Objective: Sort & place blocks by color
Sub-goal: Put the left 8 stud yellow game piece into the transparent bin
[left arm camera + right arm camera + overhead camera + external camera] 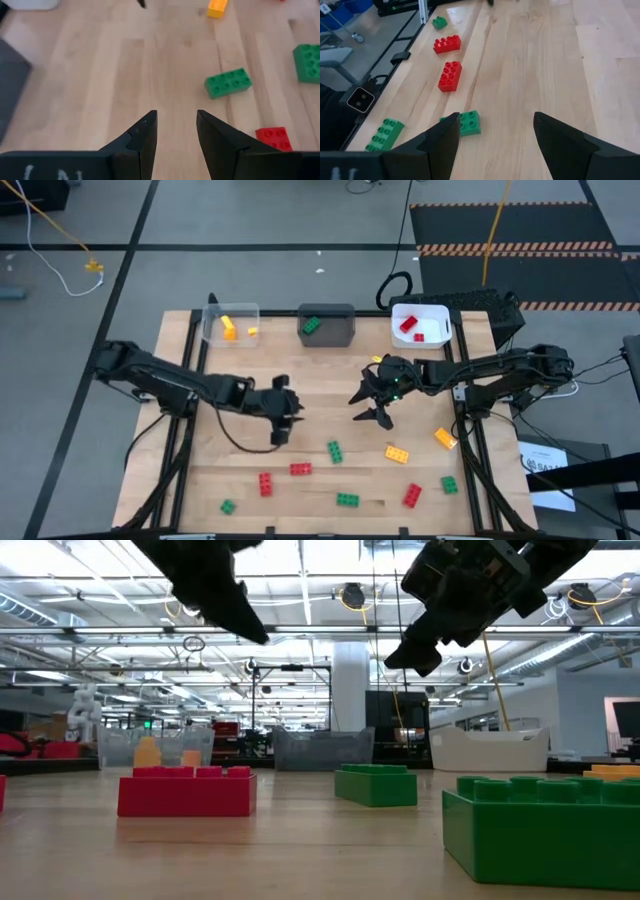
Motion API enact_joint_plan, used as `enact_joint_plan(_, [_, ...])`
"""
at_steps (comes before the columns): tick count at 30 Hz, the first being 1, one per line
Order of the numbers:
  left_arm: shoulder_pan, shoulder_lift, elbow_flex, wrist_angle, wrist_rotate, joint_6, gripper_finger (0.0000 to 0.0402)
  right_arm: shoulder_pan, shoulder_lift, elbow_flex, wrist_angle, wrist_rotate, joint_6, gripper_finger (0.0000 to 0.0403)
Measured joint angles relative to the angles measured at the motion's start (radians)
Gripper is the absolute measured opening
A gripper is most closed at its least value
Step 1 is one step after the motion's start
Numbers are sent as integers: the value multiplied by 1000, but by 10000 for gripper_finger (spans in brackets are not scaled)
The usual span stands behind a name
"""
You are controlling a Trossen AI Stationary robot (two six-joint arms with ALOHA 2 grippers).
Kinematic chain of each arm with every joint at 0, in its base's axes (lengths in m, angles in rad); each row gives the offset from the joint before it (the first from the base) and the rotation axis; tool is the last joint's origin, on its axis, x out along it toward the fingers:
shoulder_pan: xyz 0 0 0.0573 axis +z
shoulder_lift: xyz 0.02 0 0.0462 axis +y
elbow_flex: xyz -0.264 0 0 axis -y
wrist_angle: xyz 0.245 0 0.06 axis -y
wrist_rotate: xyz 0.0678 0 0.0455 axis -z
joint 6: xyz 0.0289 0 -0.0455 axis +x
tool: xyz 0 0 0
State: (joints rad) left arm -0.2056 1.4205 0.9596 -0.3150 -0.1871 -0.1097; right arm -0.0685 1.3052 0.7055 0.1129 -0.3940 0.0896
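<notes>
Small studded blocks lie flat and scattered over the near half of the wooden table: green (335,451), red (300,469), red (265,483), orange (396,453), orange (445,438) and others. My left gripper (281,432) hovers open above bare wood left of centre; its wrist view shows a green block (227,82) ahead of my left gripper (175,125). My right gripper (370,408) hovers open at the table's centre; in its wrist view a green block (467,122) lies just beyond my right gripper (495,130). Both hang high in the low view.
Three bins stand along the far edge: a clear bin (212,330) holding orange blocks, a dark grey bin (340,330) holding a green block, and a white bin (432,315) holding red blocks. Bare wood, but for an orange block near my right gripper, lies between the bins and the grippers. Cables run beside the table.
</notes>
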Motion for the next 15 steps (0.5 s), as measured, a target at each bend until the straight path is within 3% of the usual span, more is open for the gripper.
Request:
enact_joint_plan(7, [-23,154,0,79,0,-16,141,32,1,-41,5,6,46,242])
enact_joint_plan(13, [-53,228,0,220,3,128,141,110,1,-64,22,38,38,242])
enact_joint_plan(15, [-53,230,0,233,2,131,141,153,0,-64,45,92,-19,242])
